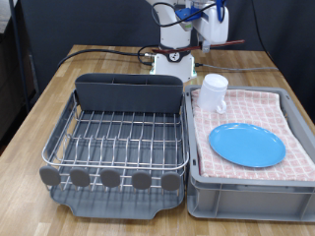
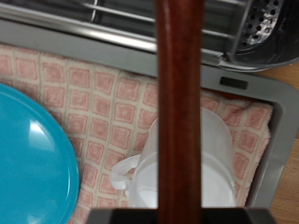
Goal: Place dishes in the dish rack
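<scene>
Gripping the smooth reddish-brown wooden spoon [image 2: 179,103], the pincer [image 1: 215,29] hangs high; below it sit the white mug [image 1: 214,92] and flat round blue plate [image 1: 247,145] in the cloth-lined crate [image 1: 246,187], beside the wire dish rack [image 1: 118,138].

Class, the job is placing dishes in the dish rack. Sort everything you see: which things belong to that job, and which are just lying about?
Belong to the job: blue plate and white mug, both in the crate; wooden spoon, held by the gripper; dish rack.

Just lying about: grey crate, its pink checked cloth, black cables, wooden table.
</scene>
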`<state>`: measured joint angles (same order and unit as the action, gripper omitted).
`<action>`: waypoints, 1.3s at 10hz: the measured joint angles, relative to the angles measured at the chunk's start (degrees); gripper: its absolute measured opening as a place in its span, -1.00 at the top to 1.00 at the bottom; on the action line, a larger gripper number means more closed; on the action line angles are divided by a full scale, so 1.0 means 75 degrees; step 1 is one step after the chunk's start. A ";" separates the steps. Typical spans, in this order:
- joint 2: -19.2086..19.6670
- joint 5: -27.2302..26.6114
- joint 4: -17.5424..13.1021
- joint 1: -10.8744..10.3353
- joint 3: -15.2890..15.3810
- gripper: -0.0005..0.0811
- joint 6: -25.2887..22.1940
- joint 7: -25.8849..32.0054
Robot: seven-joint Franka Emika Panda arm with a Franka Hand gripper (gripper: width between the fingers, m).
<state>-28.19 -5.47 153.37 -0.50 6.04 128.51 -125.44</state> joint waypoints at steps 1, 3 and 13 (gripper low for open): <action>-0.0292 -0.0003 0.0204 0.0038 -0.0127 0.78 -0.0048 -0.0064; -0.0849 0.0054 0.0484 0.0193 -0.0301 0.78 -0.0586 -0.0124; -0.1104 -0.0240 0.0691 0.0341 -0.0989 0.78 -0.1083 0.0198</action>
<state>-36.47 -7.27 158.55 2.06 -1.38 120.39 -123.96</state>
